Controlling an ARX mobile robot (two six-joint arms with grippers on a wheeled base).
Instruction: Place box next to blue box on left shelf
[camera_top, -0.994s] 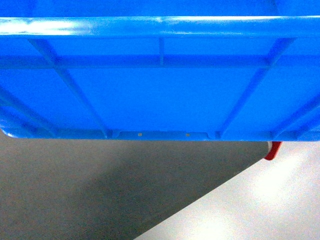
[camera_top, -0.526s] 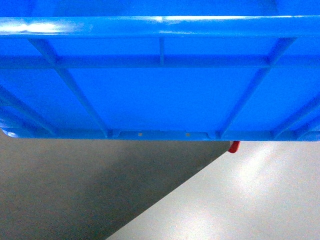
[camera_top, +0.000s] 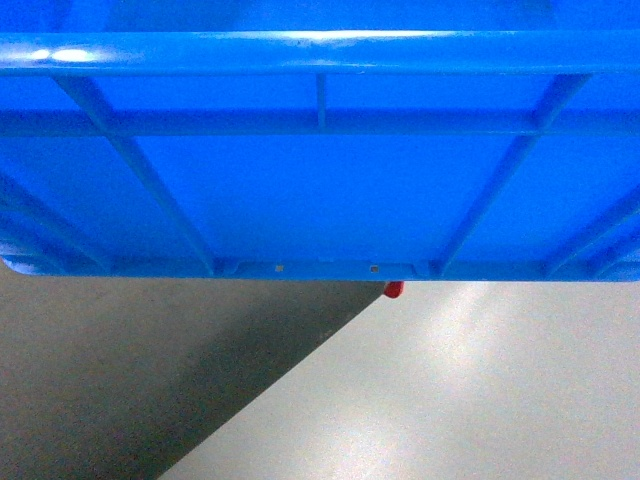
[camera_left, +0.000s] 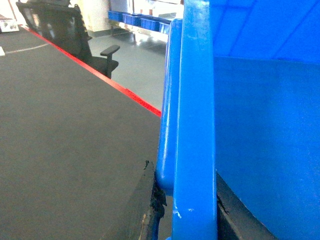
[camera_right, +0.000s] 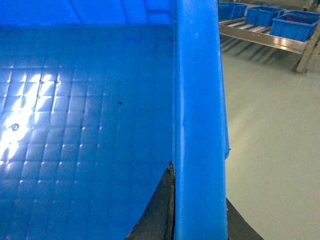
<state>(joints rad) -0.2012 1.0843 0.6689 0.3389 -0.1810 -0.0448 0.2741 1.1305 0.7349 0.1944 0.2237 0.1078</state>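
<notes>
A: Crate (camera_top: 320, 190) fills the upper head frame, carried; both jaws clamp its rims (camera_left: 192, 150) (camera_right: 197, 125).
B: Keep it level; roller rack (camera_right: 265, 37), upper right, is well apart.

My left end effector (camera_left: 187, 220) is clamped over the thick rim of the box (camera_left: 260, 130): one dark, worn finger (camera_left: 154, 205) lies against the outer wall, the other shows inside the box. The rim runs upright through the middle of my view. To the left the dark floor (camera_left: 60, 150) meets a red line (camera_left: 115, 86); beyond it stand a black office chair (camera_left: 75, 35) and distant blue crates (camera_left: 142, 22).
</notes>
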